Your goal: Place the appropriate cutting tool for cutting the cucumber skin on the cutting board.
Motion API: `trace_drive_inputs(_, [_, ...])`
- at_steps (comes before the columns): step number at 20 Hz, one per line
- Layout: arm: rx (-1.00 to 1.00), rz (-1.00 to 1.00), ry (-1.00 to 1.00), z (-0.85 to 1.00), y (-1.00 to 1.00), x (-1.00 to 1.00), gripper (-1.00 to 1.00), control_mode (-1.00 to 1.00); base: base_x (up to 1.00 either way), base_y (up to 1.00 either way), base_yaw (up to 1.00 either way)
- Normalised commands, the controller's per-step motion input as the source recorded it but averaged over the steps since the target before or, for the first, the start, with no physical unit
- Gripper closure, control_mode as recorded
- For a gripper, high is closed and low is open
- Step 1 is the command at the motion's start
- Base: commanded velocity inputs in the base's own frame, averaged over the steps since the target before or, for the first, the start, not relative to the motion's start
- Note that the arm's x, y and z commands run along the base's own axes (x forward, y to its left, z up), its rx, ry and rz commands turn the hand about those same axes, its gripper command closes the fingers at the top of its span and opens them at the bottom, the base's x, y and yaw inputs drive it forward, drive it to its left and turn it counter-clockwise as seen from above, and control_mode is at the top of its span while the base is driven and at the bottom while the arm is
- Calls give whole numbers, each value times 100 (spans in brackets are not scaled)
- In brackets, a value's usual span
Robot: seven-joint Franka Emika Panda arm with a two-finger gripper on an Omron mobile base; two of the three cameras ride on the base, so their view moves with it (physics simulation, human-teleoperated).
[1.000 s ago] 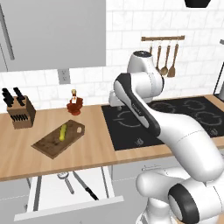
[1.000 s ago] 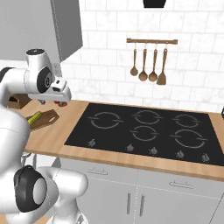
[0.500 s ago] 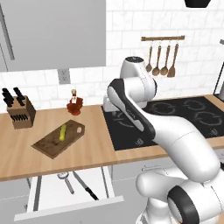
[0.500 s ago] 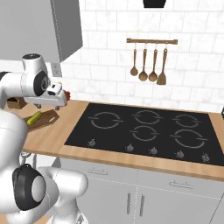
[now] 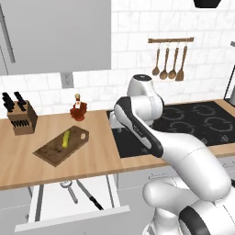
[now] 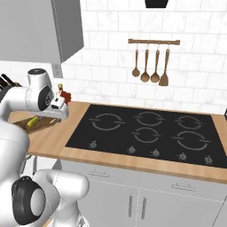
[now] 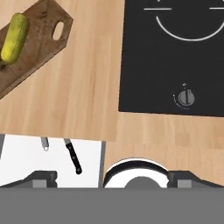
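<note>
Drawer [image 5: 55,209]: peeler [image 5: 69,189] below tool [image 7: 112,175].

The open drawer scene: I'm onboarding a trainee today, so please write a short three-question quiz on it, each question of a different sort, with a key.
1. True or false: the cucumber lies on the cutting board.
2. Where is the peeler? A) on the hob B) in the open drawer beside the knife C) in the knife block
3. Fill in: four wooden utensils hang on the wall above the ____.

Key
1. True.
2. B; the gripper hovers over the counter near the hob, not yet at the drawer.
3. hob
</note>
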Motion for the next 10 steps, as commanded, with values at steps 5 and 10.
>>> trace_drive_inputs(5, [3, 0, 0, -45, 0, -5, -100, -100, 0, 0, 0])
trace_drive_inputs(10, [2, 0, 0, -35, 3, -26, -100, -100, 0, 0, 0])
